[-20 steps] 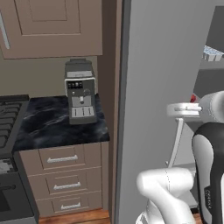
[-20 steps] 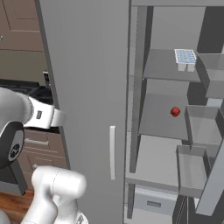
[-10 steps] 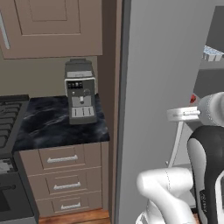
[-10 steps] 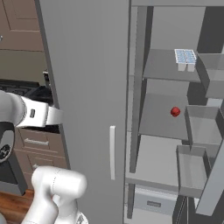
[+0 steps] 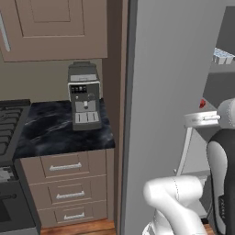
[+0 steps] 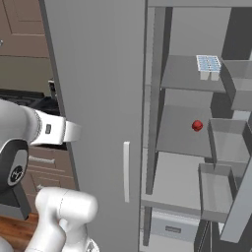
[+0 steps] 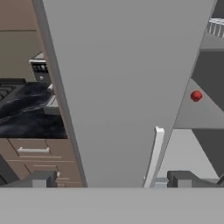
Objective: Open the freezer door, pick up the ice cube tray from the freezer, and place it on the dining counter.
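The freezer door [image 6: 235, 202] stands swung open at the far right, its inner face with shelf bins turned toward the compartment. On the top shelf lies the ice cube tray [image 6: 208, 64], small, pale blue-white and gridded; its corner also peeks in as the tray [image 5: 224, 56] and the tray [image 7: 215, 27]. My gripper [image 7: 113, 181] is open with nothing between its fingertips. It faces the plain grey twin door [image 7: 127, 87] at close range, left of that door's pale handle [image 7: 154, 155] and well below and left of the tray. The dining counter is out of view.
A small red object [image 6: 197, 125] sits on the middle freezer shelf. Left of the fridge, a coffee machine [image 5: 84, 96] stands on a narrow black marble worktop [image 5: 55, 135] over brown drawers, beside a stove [image 5: 9, 126]. Wall cabinets hang above.
My wrist has drifted slightly lower and to the right in the left base view. The doors, the tray and the rest of the scene have not moved.
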Robot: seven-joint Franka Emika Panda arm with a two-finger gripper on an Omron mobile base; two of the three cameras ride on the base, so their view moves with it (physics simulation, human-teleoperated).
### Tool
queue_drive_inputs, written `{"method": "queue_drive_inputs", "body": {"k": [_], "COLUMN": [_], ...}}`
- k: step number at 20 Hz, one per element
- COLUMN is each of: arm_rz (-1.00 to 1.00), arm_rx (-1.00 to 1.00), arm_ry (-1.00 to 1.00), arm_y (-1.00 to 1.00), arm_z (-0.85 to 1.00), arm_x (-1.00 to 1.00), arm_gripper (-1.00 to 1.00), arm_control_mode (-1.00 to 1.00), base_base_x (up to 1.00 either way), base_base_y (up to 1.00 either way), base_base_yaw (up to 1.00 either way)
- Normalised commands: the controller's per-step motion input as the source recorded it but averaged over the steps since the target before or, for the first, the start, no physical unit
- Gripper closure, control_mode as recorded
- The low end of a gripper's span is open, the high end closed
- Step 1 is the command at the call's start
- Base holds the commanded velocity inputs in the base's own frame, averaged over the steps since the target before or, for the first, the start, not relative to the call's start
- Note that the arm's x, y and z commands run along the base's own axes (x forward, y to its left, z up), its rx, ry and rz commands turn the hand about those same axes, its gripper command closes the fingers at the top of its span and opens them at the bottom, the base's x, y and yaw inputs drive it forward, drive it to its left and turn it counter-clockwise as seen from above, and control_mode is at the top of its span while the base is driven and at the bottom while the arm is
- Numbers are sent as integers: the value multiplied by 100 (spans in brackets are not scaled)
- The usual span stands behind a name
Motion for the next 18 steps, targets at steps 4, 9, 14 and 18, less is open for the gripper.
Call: {"method": "queue_drive_inputs", "body": {"k": [4,9,14,18], "arm_rz": [-2,-5,0,0], "arm_rx": [0,0,0,0], "arm_ry": [0,0,0,0], "arm_y": [-12,-7,0,0], "arm_z": [-5,-4,0,0], "arm_x": [0,0,0,0], "arm_gripper": [-100,-100,-100,-100], "arm_control_mode": [-100,-100,100,100], "base_base_x": [0,0,0,0], "base_base_y": [0,0,-4,-20], "base_base_yaw": [0,0,-6,-4]}}
